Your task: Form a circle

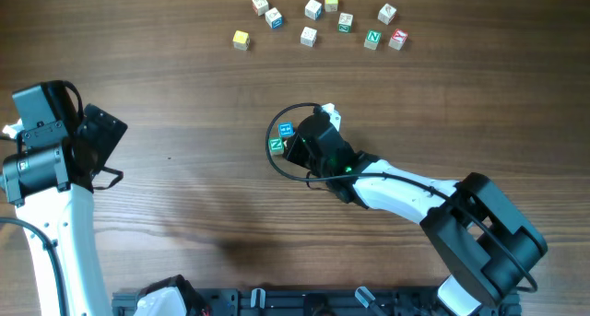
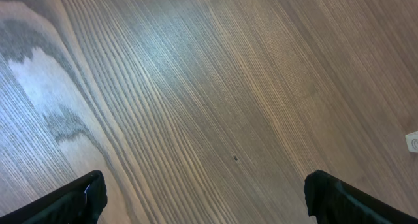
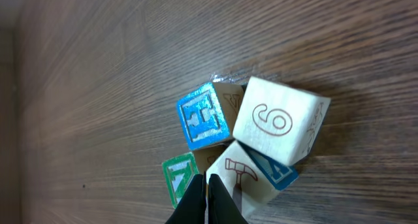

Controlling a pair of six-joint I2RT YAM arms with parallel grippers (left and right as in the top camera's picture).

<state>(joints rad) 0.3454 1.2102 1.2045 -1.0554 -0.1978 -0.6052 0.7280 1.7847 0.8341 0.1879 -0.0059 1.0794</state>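
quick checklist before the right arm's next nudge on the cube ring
1. right gripper shut, nothing between its fingers: ok
2. its tips at the edge of the circle: ok
3. circle closed all round: cannot tell, partly hidden
4. loose cubes well apart from the circle: ok
5. left gripper open, over bare table: ok
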